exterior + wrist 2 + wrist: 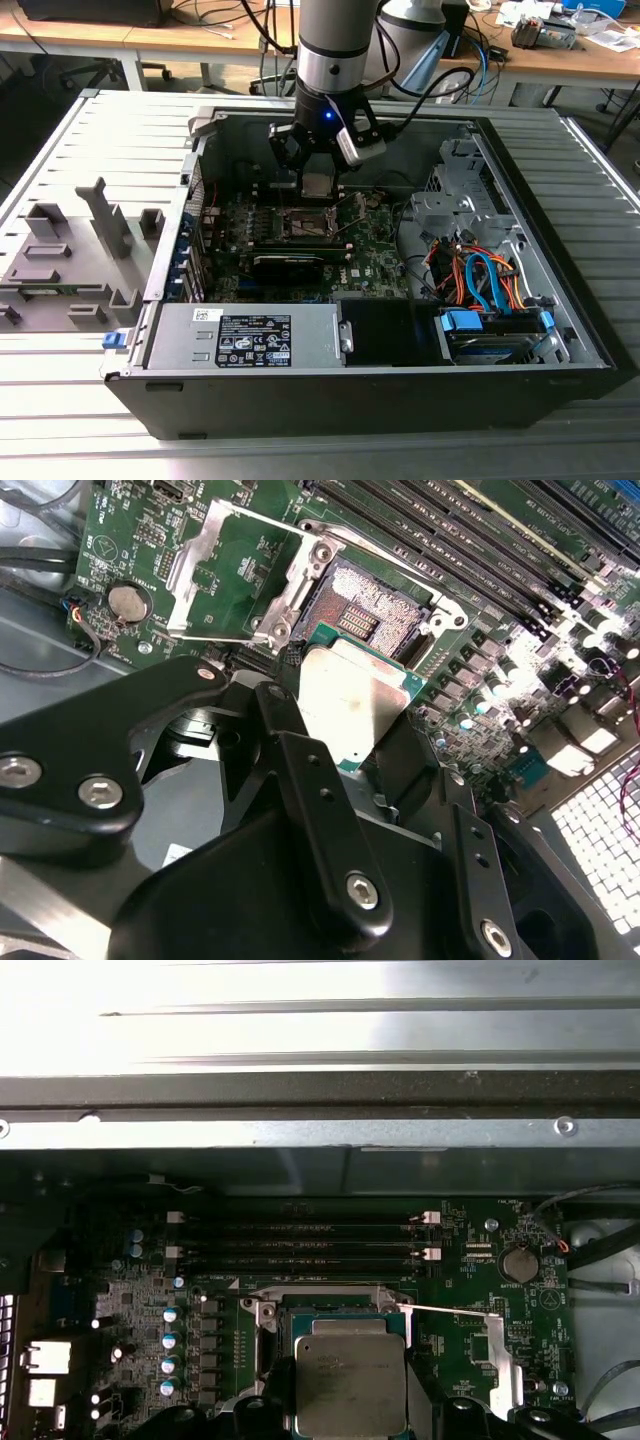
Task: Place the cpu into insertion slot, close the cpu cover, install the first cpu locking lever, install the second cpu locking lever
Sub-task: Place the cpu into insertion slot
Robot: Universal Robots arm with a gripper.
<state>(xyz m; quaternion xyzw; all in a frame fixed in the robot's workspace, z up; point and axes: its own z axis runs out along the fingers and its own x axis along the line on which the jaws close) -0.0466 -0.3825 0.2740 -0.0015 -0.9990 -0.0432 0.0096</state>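
Second wrist view has the pincer (345, 725) pinching the chip (355, 695) by its edges, just above the open socket (372, 608) and a little off it, not touching. The cover (300, 572) lies flipped open beside the socket. The chip looks slightly tilted, though the angle may deceive. Doing this well likely means levelling it, squaring its corners to the socket, and lowering straight without sliding.
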